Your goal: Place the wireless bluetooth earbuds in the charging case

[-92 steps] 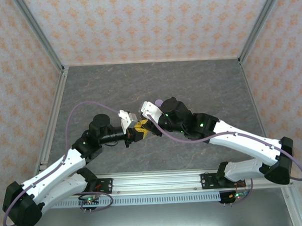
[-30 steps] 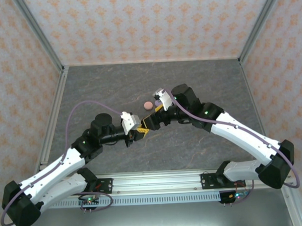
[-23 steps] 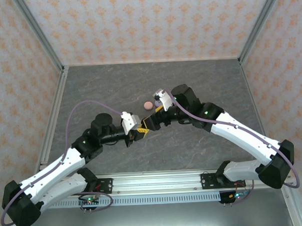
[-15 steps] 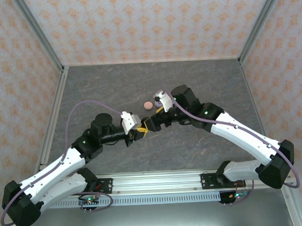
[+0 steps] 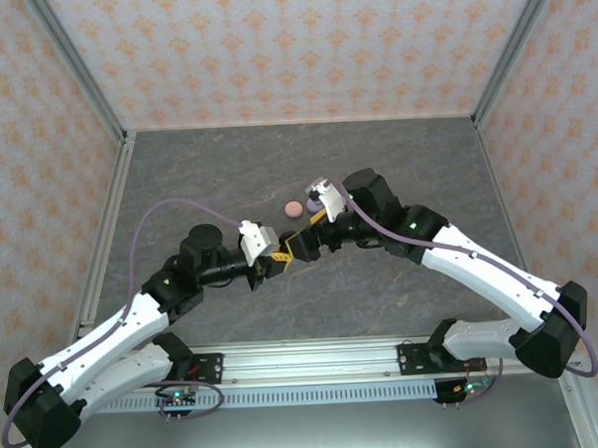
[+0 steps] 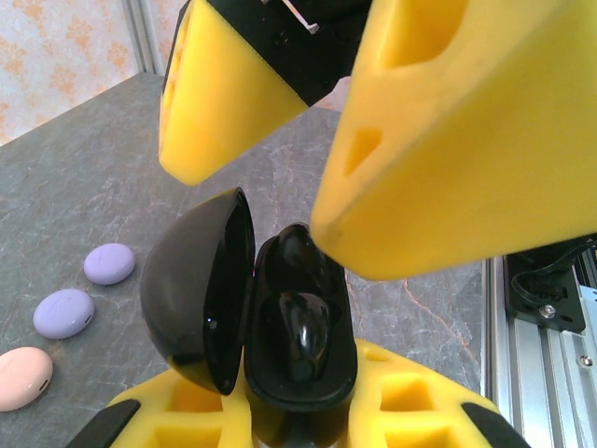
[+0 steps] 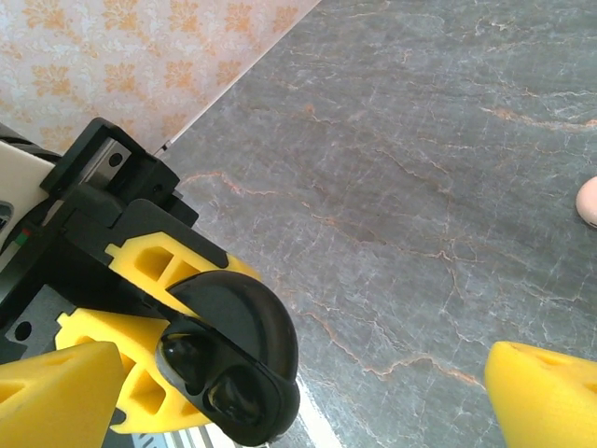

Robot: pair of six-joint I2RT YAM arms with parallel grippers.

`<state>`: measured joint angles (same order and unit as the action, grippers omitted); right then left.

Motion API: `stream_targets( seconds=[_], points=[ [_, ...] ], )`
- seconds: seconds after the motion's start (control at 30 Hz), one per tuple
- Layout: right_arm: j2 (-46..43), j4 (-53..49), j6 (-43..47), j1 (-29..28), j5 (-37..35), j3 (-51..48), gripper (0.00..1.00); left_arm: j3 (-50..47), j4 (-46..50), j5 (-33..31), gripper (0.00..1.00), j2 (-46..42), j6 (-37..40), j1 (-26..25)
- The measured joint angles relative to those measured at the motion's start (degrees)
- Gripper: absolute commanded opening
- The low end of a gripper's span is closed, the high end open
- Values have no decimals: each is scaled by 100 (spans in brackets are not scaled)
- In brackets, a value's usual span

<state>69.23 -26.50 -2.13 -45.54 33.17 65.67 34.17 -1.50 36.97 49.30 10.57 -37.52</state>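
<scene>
My left gripper (image 6: 298, 411) (image 5: 271, 262) is shut on the black charging case (image 6: 298, 345) (image 7: 229, 378), whose lid (image 6: 196, 289) stands open to the left. A glossy black earbud (image 6: 300, 327) sits in the case's near socket. The far socket is dark, and I cannot tell what it holds. My right gripper (image 7: 303, 401) (image 5: 305, 244) hovers just above the case, open, with nothing between its yellow fingers (image 6: 466, 140). In the right wrist view the case sits at the lower left, between the left gripper's yellow fingers (image 7: 149, 271).
On the grey table behind the grippers lie two lilac disc-shaped cases (image 6: 110, 263) (image 6: 63, 313) and a pink one (image 6: 23, 378) (image 5: 293, 207). An aluminium rail (image 6: 541, 308) runs along the near edge. Patterned walls enclose the table.
The right gripper has drawn back from the case towards the right, uncovering the pink disc behind it. In the last second it has shifted only slightly. The left arm holds still.
</scene>
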Motion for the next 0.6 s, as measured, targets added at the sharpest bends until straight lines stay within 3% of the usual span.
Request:
stream_targets(
  seconds=[0.33, 0.6],
  points=[
    [0, 160, -173, 0, 98, -44, 99, 0, -7, 4, 0, 0, -17, 0],
    [52, 258, -503, 2, 951, -55, 85, 0, -7, 4, 0, 0, -35, 0]
  ],
)
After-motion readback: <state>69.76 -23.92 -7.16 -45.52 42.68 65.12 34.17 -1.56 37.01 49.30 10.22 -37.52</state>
